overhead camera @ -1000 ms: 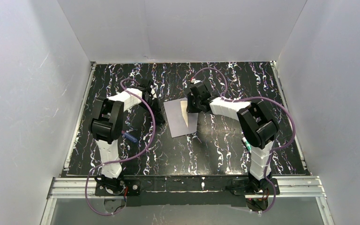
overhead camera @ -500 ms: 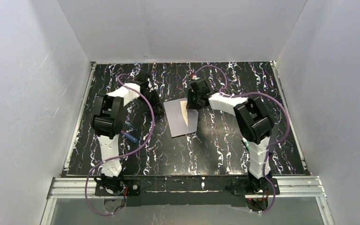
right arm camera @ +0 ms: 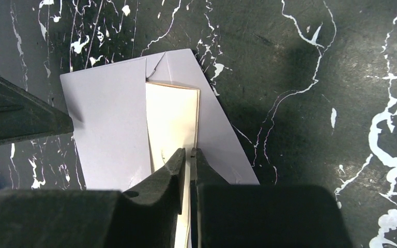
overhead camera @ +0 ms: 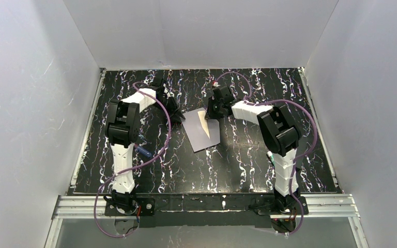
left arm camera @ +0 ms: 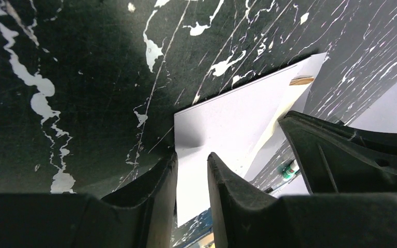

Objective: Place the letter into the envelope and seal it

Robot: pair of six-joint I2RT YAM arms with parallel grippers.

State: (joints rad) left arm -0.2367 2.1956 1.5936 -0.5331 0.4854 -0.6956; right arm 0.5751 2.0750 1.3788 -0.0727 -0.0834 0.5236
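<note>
The pale lavender envelope (overhead camera: pixel 202 135) lies flat mid-table with its flap (right arm camera: pixel 218 132) opened out to one side. The cream letter (right arm camera: pixel 170 116) is partly tucked into the envelope, and a tapering strip of it shows (overhead camera: pixel 202 122). My right gripper (right arm camera: pixel 191 153) is shut on the letter's outer edge, toward the envelope's back edge. My left gripper (left arm camera: pixel 192 156) is at the envelope's left edge (overhead camera: pixel 179 114). Its jaws stand a little apart and the envelope (left arm camera: pixel 232 116) shows through the gap; nothing is pinched there.
A blue pen-like object (overhead camera: pixel 144 151) lies by the left arm. A green-capped tube (overhead camera: pixel 272 158) lies by the right arm. White walls close in the black marbled table (overhead camera: pixel 248 170) on three sides.
The right jaws have closed onto the letter's edge. Both grippers have shifted slightly toward the back, and the envelope has turned a little on the table.
</note>
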